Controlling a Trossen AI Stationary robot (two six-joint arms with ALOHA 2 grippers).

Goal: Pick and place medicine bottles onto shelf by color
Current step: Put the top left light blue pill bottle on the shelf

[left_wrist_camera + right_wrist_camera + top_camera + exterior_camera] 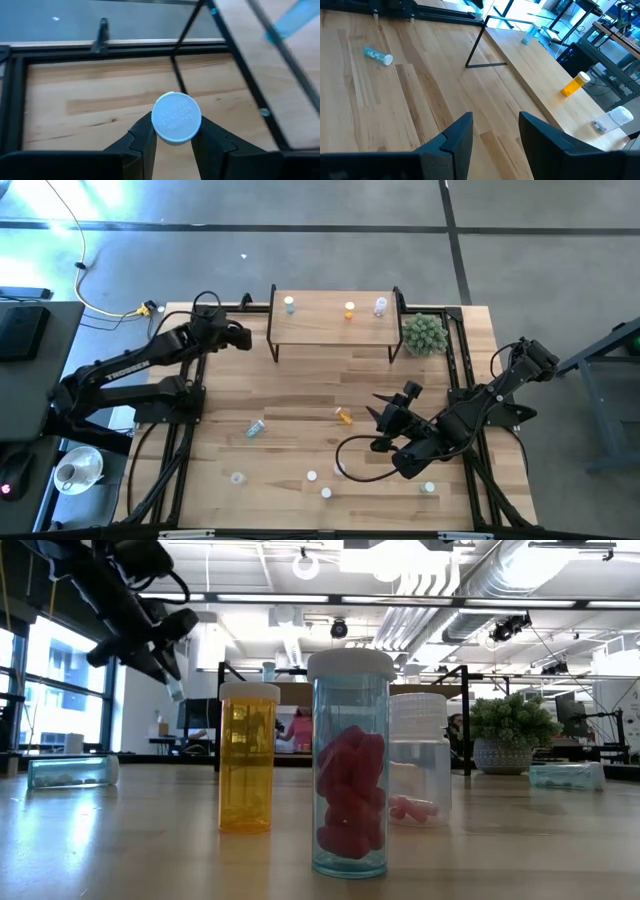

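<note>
The left end effector point(172, 142) pinches a light blue bottle point(176, 118) by its white cap, a grip the left wrist view makes plain; the high view shows that end effector point(243, 338) raised just beside the near-left corner of the shelf point(330, 330), where a blue bottle point(289, 305), an orange bottle point(349, 310) and a clear bottle point(380, 306) already stand. The right end effector point(492, 131) is spread and holds nothing over the table point(380, 110), with a toppled blue bottle point(378, 55) lying well beyond its fingertips and the shelf nearer.
</note>
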